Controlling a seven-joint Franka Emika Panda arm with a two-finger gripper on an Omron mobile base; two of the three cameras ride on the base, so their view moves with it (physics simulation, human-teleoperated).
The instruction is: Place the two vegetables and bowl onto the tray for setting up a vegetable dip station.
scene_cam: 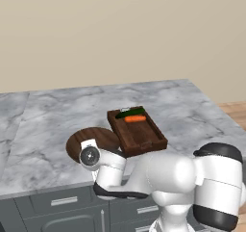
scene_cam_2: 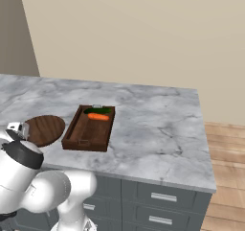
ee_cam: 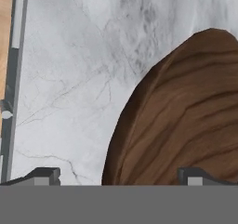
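The rectangular dark wooden tray lies on the marble counter. At its far end lie the two vegetables side by side, the orange carrot stick and the slim dark green one. Just left of the tray, on the counter, sits the round wooden bowl. My gripper hangs open above the bowl's near rim, one fingertip over bare marble and the other over the wood. Nothing is held.
The grey marble counter stretches wide to the right of and behind the tray. Its front edge runs close to the gripper, with grey drawers below. Wooden floor lies beyond the counter's right end.
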